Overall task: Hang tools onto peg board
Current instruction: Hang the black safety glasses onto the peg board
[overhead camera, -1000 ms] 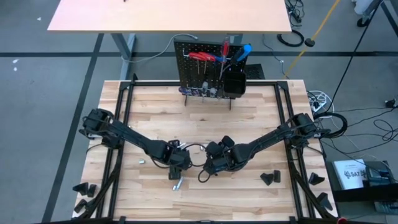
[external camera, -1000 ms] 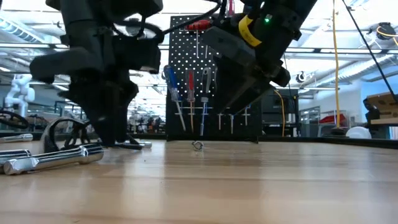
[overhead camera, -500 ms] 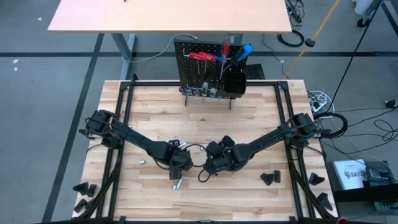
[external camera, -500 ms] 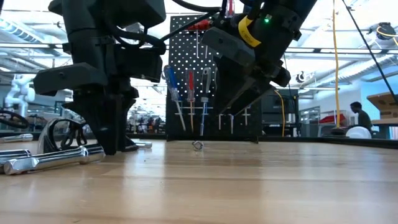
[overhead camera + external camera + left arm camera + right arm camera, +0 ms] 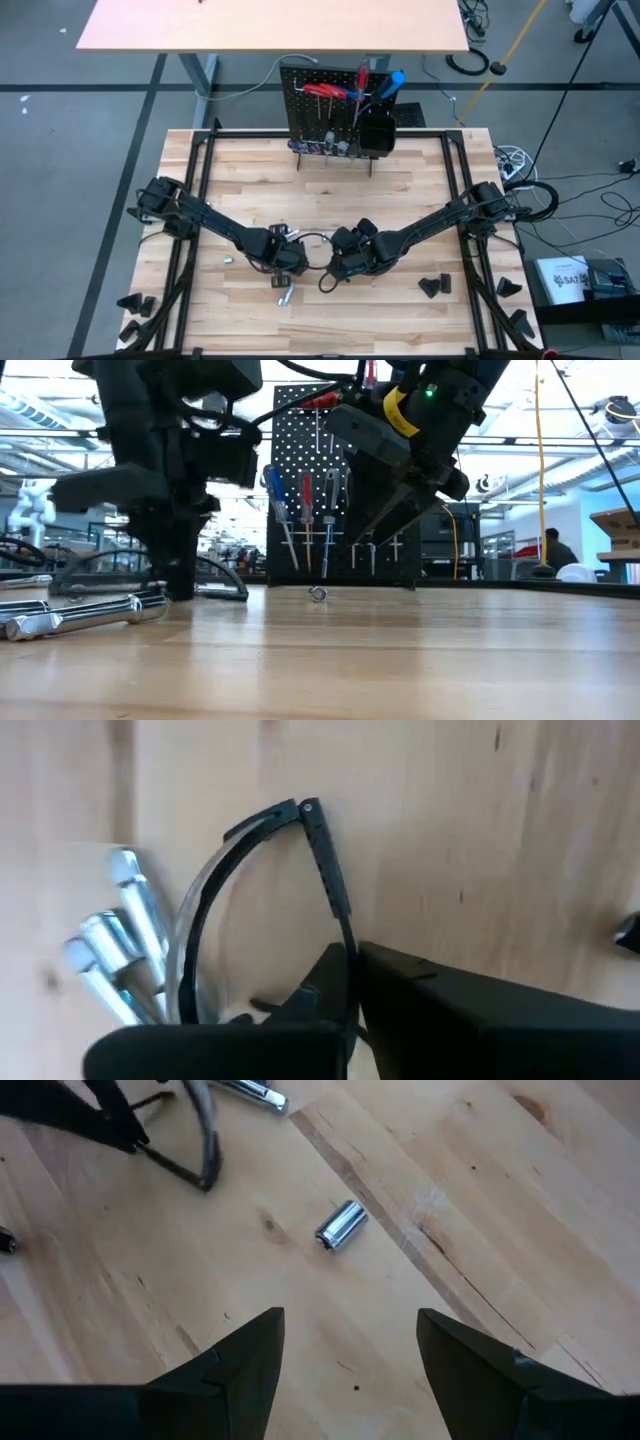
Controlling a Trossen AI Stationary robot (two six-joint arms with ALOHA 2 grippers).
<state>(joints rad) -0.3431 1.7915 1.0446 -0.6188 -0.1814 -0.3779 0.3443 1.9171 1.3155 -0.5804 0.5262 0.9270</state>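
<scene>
The left gripper (image 5: 285, 262) sits low at the middle of the butcher-block table (image 5: 400, 200), its fingers pressed together on the thin black temple arm of a pair of safety glasses (image 5: 262, 885); the left wrist view shows the arm pinched between the dark pads. Just beside the glasses lie silver socket extension bars (image 5: 85, 614) (a loose bundle, flat on the wood). The right gripper (image 5: 340, 264) hangs close alongside, near the left one, jaws spread and holding nothing, above a small silver socket (image 5: 341, 1226) that lies on its side on bare wood.

The two grippers crowd the centre; the wide strip of table between them and the far edge lies open. At that far edge stands the peg board (image 5: 320, 118), upright, already carrying red-handled pliers (image 5: 326, 90) and red and blue screwdrivers (image 5: 305, 510), with a black box bin (image 5: 376, 130) at its right side. A small metal bit (image 5: 318, 594) lies on the wood before it.

Black wedge blocks (image 5: 434, 287) sit near the right rail, well apart from the grippers.

Beyond the table is a grey floor and another pale table top (image 5: 270, 25); a person (image 5: 555, 550) shows far off in the room.
</scene>
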